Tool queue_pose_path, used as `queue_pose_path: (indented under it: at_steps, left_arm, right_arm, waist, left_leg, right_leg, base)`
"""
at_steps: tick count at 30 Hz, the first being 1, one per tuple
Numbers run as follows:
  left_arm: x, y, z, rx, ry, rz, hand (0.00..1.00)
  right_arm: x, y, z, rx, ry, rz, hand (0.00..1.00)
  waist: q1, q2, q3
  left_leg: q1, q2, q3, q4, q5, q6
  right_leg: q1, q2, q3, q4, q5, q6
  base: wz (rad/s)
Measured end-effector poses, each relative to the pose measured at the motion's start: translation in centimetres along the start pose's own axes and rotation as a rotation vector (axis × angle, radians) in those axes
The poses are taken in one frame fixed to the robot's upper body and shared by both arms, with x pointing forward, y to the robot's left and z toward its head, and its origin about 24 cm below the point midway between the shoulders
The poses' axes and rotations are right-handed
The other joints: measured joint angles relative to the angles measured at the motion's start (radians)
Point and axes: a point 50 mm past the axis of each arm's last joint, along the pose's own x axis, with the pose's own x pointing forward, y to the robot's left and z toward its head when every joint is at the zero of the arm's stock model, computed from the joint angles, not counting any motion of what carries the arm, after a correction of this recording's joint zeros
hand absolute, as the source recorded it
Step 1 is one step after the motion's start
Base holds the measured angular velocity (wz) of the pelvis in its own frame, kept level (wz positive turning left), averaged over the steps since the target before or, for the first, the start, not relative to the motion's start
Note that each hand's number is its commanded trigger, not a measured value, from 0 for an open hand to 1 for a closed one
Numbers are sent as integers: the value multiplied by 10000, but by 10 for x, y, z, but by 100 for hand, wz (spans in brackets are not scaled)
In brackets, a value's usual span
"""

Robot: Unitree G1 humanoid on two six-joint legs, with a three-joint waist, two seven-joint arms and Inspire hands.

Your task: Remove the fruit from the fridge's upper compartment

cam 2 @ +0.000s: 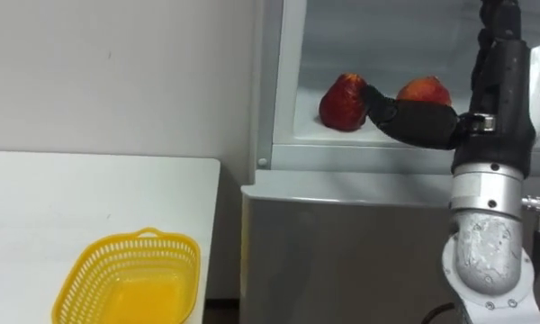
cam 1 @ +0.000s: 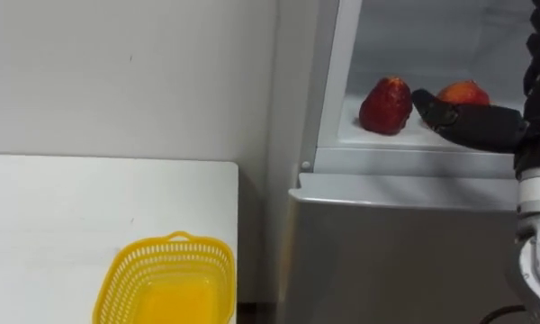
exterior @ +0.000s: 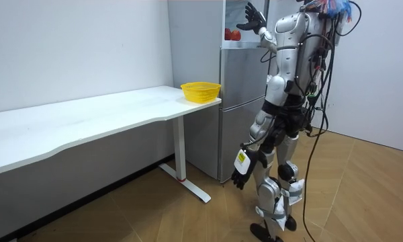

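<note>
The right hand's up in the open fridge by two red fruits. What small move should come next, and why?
Probably ease the right hand a little further left and curl it round the darker fruit. Its thumb reaches just beside that fruit without gripping it, and the other fruit sits behind the hand. The left hand hangs idle.

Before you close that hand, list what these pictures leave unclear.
Contact: thumb tip of the right hand meets the outline of the dark red fruit in both eye views; touching or apart cannot be told.
The orange-red fruit: lower part hidden behind the hand.
The fridge compartment: upper part cut off by the eye views' top edge.
The yellow basket: near side cut off by the bottom edge.
</note>
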Motion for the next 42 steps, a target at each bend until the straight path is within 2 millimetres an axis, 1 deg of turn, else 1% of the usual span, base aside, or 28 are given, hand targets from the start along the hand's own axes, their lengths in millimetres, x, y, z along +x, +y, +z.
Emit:
queue_pose_path:
  at_steps: [4,11,17,22,27,30,32,34,36,40,42]
  left_arm:
    - [0,0,0,2,-8,2,0]
    - [0,1,0,110,24,-127,0]
    - [0,2,-1,-85,55,-60,0]
    - [-1,3,-6,-227,182,-2,0]
    - [0,7,-3,-207,105,222,0]
    - [0,8,-3,-201,101,256,0]
    - [0,8,-5,-197,162,247,0]
    - [0,9,-5,-189,162,245,0]
    - [-1,10,-3,-187,70,261,0]
    - [-1,11,0,-190,-25,171,0]
    - [-1,12,3,-203,-105,225,0]
  right_arm:
    - [0,-1,0,-53,8,14,0]
    - [2,0,-1,-84,1,8,0]
    - [12,6,-5,-342,84,74,0]
    - [16,13,-6,-480,98,601,0]
    - [15,16,-15,-971,372,1298,0]
    - [14,17,-22,-1260,720,1645,0]
    - [13,19,-24,-1326,803,1806,0]
    - [13,19,-26,-1374,894,1918,0]
    - [12,19,-30,-1449,1087,2087,0]
    - [12,20,-31,-1500,1267,2382,0]
    - [12,20,-32,-1501,1310,2525,0]
  waist:
    - [62,-46,23]
    - [145,-90,21]
    - [149,-77,19]
    - [187,-49,16]
    - [364,-40,16]
    - [397,-52,15]
    - [397,-53,17]
    - [403,-78,20]
    - [409,-157,44]
    - [409,-223,13]
    - [420,-252,-5]
  left_leg:
    - [-55,2,-52,26,0,0]
    - [-208,-16,-219,76,-1,-1]
    - [-195,-26,-235,93,0,0]
    - [-161,-26,-239,93,1,1]
    - [-145,-21,-239,93,3,-1]
    - [-147,-23,-239,91,4,0]
    - [-151,-26,-239,92,4,0]
    - [-151,-27,-243,96,6,1]
    - [-176,-27,-243,107,7,-1]
    - [-190,-36,-244,108,7,0]
    - [-190,-38,-245,108,7,0]
  right_leg:
    - [6,-11,-116,5,0,0]
    - [-45,-6,-182,12,1,-1]
    - [-58,-30,-269,6,1,-1]
    - [-30,-24,-269,-6,1,-1]
    - [-20,-29,-269,-11,1,-2]
    - [-21,-68,-266,-7,1,-2]
    - [-21,-88,-278,-5,1,-2]
    - [-22,-93,-292,-1,1,-2]
    - [-45,-95,-300,8,1,-2]
    - [-58,-111,-339,15,1,-1]
    - [-60,-121,-427,17,1,-1]
  base:
    - [4]
    - [6]
    - [0]
    - [0]
    - [0]
    - [0]
    - [0]
    - [0]
    - [0]
    - [0]
    - [0]
